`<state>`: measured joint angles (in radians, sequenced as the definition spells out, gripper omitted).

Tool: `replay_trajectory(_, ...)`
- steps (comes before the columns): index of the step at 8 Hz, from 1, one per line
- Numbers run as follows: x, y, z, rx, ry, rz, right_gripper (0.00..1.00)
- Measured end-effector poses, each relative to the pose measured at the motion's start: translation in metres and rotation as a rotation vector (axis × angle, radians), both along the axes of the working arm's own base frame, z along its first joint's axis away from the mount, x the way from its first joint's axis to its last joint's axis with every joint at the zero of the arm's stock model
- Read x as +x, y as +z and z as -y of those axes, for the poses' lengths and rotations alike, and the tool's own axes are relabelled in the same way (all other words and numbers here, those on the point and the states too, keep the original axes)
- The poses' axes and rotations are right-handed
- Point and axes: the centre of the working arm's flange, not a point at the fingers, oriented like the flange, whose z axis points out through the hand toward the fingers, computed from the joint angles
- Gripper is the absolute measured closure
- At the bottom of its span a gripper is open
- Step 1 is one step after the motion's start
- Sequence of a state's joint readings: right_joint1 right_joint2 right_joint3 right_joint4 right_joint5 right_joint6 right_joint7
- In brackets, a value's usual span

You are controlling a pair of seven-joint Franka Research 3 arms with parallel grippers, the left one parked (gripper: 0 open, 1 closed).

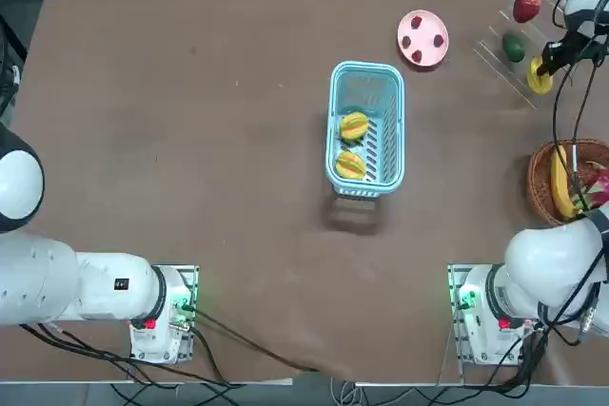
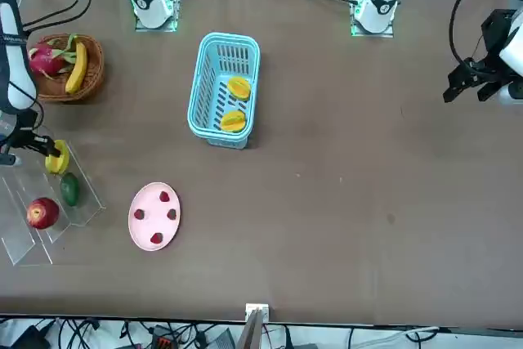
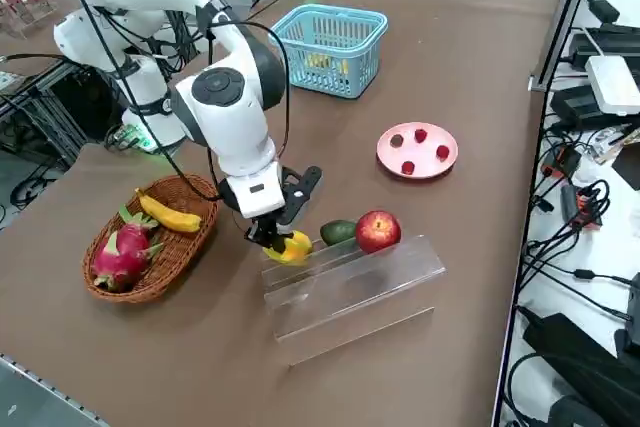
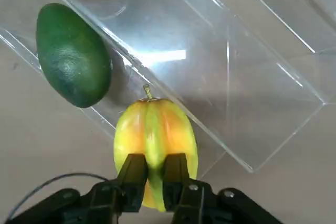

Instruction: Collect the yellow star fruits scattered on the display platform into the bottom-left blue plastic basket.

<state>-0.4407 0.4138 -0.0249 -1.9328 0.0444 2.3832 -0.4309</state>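
One star fruit (image 4: 156,145) sits pinched by its ridge between the right gripper's (image 4: 155,174) fingers.

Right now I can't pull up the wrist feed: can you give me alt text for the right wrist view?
The right gripper is shut on a yellow star fruit, pinching a ridge at its near end, stem pointing away. The fruit lies at the edge of the clear display platform, with a green fruit resting beside it, not touching.
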Motion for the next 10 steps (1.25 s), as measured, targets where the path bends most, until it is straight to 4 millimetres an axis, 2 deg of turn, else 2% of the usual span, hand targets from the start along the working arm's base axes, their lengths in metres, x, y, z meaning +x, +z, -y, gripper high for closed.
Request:
replay_trajectory(3, 0.000, 0.008, 0.000, 0.010, -0.001, -0.013, 0.79)
replay_trajectory(4, -0.002, 0.019, -0.003, 0.031, -0.011, -0.039, 0.79)
replay_trajectory(5, -0.004, 0.039, -0.012, 0.059, -0.041, -0.081, 0.79)
replay_trajectory(6, -0.007, 0.066, -0.030, 0.082, -0.075, -0.126, 0.79)
replay_trajectory(7, -0.011, 0.098, -0.056, 0.097, -0.107, -0.167, 0.81)
replay_trajectory(9, -0.022, 0.158, -0.127, 0.148, -0.191, -0.241, 0.81)
replay_trajectory(10, -0.027, 0.182, -0.173, 0.168, -0.227, -0.269, 0.81)
